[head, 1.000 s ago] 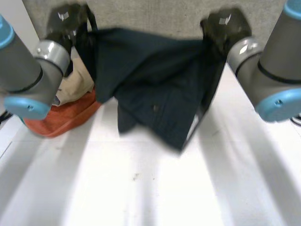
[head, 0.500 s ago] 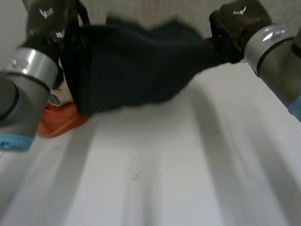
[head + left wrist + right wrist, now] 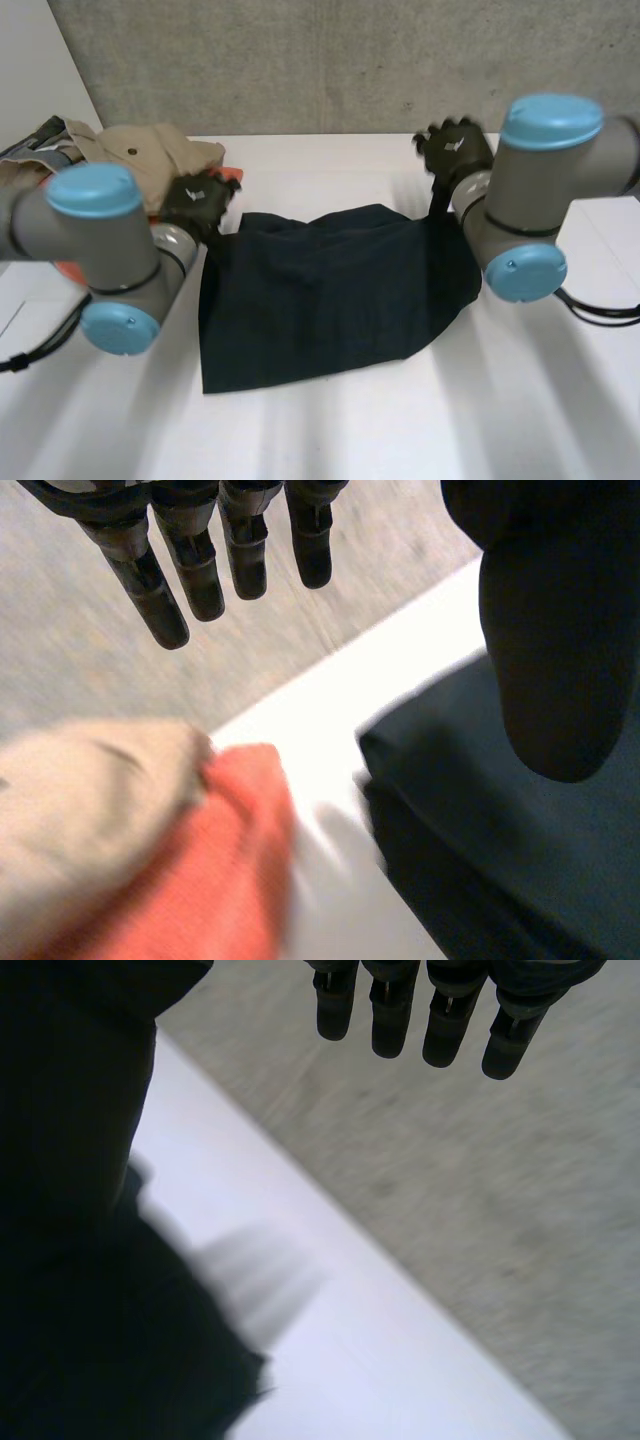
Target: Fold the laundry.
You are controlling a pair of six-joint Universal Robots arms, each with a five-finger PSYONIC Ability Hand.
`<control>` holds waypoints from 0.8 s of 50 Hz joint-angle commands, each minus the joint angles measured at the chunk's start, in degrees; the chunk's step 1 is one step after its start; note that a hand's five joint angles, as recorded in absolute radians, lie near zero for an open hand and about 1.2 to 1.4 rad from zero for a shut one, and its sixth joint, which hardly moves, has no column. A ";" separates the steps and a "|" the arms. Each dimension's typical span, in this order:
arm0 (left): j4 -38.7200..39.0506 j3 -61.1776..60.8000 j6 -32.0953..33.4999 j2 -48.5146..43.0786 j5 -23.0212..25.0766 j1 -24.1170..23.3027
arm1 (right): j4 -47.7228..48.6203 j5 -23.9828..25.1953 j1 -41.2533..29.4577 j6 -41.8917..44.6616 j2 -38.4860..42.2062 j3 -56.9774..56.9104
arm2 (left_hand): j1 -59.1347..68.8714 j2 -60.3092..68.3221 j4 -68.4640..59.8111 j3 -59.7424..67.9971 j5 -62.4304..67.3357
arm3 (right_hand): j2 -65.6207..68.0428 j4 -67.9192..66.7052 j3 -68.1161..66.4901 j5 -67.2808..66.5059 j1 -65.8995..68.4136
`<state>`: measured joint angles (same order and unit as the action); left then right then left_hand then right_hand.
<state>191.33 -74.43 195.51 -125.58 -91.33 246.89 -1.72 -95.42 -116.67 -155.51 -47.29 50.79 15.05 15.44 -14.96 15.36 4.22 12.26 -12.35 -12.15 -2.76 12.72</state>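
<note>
A dark navy garment (image 3: 330,290) lies spread flat on the white table (image 3: 330,440). My left hand (image 3: 195,205) hovers at its far left corner, fingers (image 3: 200,550) straight and holding nothing. The dark cloth (image 3: 480,870) lies below the thumb. My right hand (image 3: 455,150) is just past the far right corner, fingers (image 3: 430,1010) straight and empty, with the dark cloth (image 3: 100,1360) beside its thumb.
A pile of laundry sits at the table's far left: a beige garment (image 3: 130,150) on top of an orange cloth (image 3: 200,880), close to my left hand. A grey concrete wall (image 3: 320,60) runs behind the table.
Both hands held the garment up by its top corners. It now lies flat on the table, and both hands have let go and opened.
</note>
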 commanded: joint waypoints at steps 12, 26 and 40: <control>0.36 -36.21 0.66 32.33 2.99 -0.27 | -15.06 6.38 3.64 6.27 -24.69 28.74 | 12.15 11.76 -12.23 11.84 12.97 | 11.43 -11.35 -11.54 -10.93 10.98; 0.97 -40.62 4.79 21.09 7.13 -2.64 | -0.51 15.53 5.75 8.03 -20.85 44.48 | 12.83 12.44 -12.91 12.52 13.66 | 11.63 -11.55 -11.74 -11.13 11.18; 4.22 -32.80 6.63 11.50 6.43 -2.73 | 15.61 15.00 5.14 8.83 -8.17 39.74 | 24.55 24.16 -24.63 24.24 25.37 | 27.03 -26.95 -27.14 -26.53 26.58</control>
<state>193.21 -109.70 201.25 -111.95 -84.75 244.13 10.87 -80.02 -111.38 -146.81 -58.69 93.67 25.97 25.83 -25.18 25.71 15.13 23.86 -24.32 -24.32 -13.92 24.74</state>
